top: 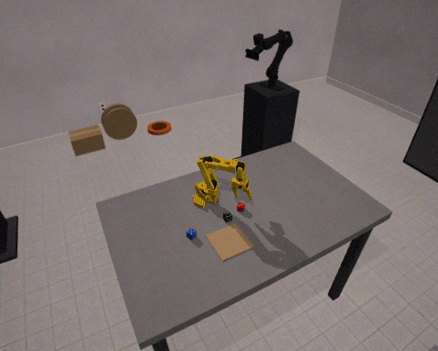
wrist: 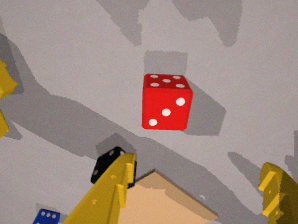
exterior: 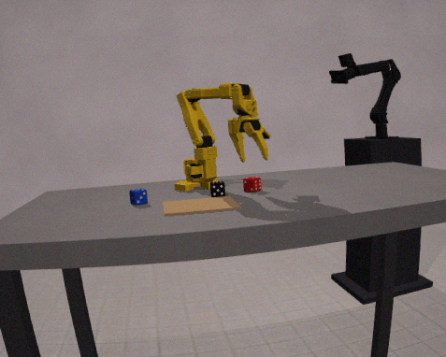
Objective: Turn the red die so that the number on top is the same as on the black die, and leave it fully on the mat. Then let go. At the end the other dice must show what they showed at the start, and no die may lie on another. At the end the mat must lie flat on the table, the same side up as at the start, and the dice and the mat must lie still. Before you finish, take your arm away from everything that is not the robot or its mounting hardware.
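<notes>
The red die (top: 241, 206) lies on the grey table, off the tan mat (top: 229, 242), behind the mat's far corner. In the wrist view the red die (wrist: 166, 101) shows a three-pip face and a face with several pips. The black die (top: 227, 217) sits on the table just off the mat's far edge. My gripper (exterior: 254, 158) hangs well above the red die (exterior: 251, 184), open and empty, with its fingers spread apart. The mat (exterior: 200, 205) lies flat with no die on it.
A blue die (top: 191, 233) sits on the table left of the mat. The arm's base (top: 206, 195) stands behind the dice. A black arm on a pedestal (top: 268, 115) stands beyond the table.
</notes>
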`<state>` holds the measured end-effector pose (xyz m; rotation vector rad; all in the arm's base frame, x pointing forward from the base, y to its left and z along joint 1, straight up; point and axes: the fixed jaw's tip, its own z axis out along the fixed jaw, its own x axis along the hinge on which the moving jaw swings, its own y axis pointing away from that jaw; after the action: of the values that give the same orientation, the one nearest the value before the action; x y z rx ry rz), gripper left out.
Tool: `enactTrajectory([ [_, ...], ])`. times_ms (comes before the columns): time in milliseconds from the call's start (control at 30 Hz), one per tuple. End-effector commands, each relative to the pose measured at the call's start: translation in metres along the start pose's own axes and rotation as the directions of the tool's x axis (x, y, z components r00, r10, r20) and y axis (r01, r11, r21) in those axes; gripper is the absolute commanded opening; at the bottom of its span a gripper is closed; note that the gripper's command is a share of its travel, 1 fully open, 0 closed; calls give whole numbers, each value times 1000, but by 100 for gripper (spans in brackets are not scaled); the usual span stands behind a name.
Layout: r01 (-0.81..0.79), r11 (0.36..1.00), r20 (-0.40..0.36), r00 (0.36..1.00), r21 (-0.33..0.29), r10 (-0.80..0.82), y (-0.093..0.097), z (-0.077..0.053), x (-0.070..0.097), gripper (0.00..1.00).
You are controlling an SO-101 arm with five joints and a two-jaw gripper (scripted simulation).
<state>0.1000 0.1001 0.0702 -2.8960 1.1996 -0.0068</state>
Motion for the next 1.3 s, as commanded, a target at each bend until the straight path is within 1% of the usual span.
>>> enactTrajectory([
  [0,-1,995,3,1000,100,1,-10,-14,-1,36],
  [133,-1,994,3,1000,110,1,-11,-15,-1,36],
  [233,-1,990,3,1000,143,1,-12,-19,-1,36],
  [333,-1,979,4,1000,204,1,-13,-27,-1,36],
  [500,-2,939,5,1000,343,0,-15,-45,-1,35],
  [567,-2,939,5,1000,343,0,-15,-45,-1,35],
  [700,-3,892,7,1000,452,0,-15,-60,-1,35],
  [833,-3,849,7,1000,529,-1,-14,-71,-1,35],
  [967,-4,828,8,1000,561,-1,-13,-76,-1,35],
  [1267,-6,825,9,1000,565,1,-13,-77,-1,35],
])
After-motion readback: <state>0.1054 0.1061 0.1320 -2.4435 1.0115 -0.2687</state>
